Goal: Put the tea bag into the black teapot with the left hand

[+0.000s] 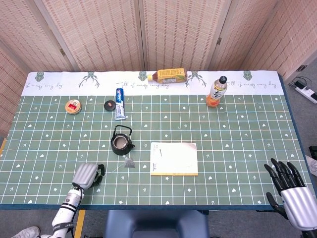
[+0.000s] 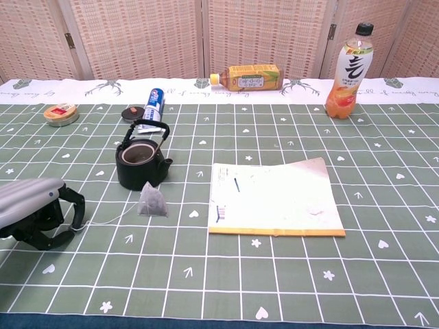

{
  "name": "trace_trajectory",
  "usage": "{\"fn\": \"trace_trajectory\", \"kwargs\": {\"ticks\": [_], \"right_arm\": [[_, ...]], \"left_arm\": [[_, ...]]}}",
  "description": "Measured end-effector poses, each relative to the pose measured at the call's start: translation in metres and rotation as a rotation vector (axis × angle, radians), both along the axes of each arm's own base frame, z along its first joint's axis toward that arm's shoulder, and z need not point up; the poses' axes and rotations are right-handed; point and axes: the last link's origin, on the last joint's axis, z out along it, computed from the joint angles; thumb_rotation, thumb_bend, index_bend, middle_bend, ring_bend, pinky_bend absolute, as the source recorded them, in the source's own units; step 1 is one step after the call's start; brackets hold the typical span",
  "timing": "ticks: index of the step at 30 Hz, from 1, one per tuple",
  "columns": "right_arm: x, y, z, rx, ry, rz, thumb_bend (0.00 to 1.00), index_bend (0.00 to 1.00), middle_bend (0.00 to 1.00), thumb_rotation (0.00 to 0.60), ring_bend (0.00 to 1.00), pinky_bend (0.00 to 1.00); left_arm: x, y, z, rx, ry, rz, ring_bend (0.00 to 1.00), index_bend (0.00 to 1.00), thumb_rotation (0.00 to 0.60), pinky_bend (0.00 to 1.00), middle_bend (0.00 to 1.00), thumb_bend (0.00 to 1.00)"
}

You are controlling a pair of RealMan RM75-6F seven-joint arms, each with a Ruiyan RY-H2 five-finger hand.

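The black teapot [image 1: 122, 142] [image 2: 142, 162] stands lidless, left of the table's middle. The grey pyramid tea bag [image 1: 130, 163] [image 2: 152, 201] lies on the cloth just in front of it, touching nothing. Its thin string runs left to my left hand [image 1: 85, 174] [image 2: 33, 213], which rests low near the front left edge with fingers curled, pinching the pale tag at the string's end. My right hand [image 1: 291, 190] hangs off the front right corner with its fingers spread and nothing in it; the chest view does not show it.
A white pad [image 1: 174, 158] [image 2: 275, 198] lies right of the tea bag. Behind the teapot are a toothpaste tube [image 1: 119, 103], a small black lid [image 1: 109, 105] and a red tin [image 1: 73, 106]. A yellow bottle [image 1: 169, 75] lies at the back; an orange drink bottle [image 1: 217, 91] stands.
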Motion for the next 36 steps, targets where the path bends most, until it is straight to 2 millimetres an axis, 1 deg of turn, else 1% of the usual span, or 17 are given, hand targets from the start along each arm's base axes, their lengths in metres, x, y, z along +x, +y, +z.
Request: {"fn": "trace_trajectory", "kwargs": {"ticks": [9, 22, 32, 36], "right_arm": [[0.0, 0.0, 0.0, 0.0, 0.0, 0.0, 0.42, 0.0, 0.0, 0.6, 0.0, 0.0], [0.0, -0.001, -0.001, 0.001, 0.001, -0.001, 0.42, 0.0, 0.0, 0.6, 0.0, 0.0], [0.0, -0.001, -0.001, 0.004, 0.0, -0.003, 0.42, 0.0, 0.0, 0.6, 0.0, 0.0], [0.0, -0.001, -0.001, 0.004, -0.002, -0.001, 0.42, 0.0, 0.0, 0.6, 0.0, 0.0]], "left_arm": [[-0.001, 0.002, 0.003, 0.025, -0.002, -0.019, 1.0, 0.58, 0.6, 1.0, 1.0, 0.41], [0.008, 0.007, 0.017, 0.107, -0.057, -0.072, 1.0, 0.64, 0.6, 1.0, 1.0, 0.46], [0.019, 0.011, 0.029, 0.162, -0.101, -0.117, 1.0, 0.66, 0.6, 1.0, 1.0, 0.49], [0.029, 0.014, 0.034, 0.184, -0.112, -0.143, 1.0, 0.66, 0.6, 1.0, 1.0, 0.49]]}}
